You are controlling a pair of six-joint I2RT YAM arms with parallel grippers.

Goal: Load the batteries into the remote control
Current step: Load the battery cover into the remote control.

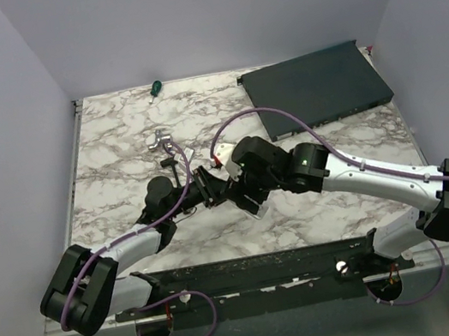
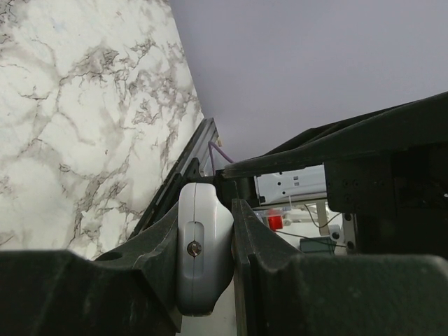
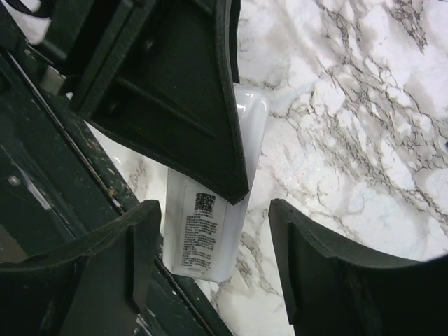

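The white remote control is clamped end-on between the fingers of my left gripper, held above the marble table. In the right wrist view its labelled back hangs between the spread fingers of my right gripper, which is open and does not touch it; a dark finger of the left gripper covers its upper part. In the top view both grippers meet at the table's middle, the left and the right, with a white corner of the remote showing below them. No orange batteries are in view.
A large dark flat box lies at the back right. A silver metal bracket sits left of centre, and a green-handled screwdriver lies at the back edge. A dark rail runs along the near edge.
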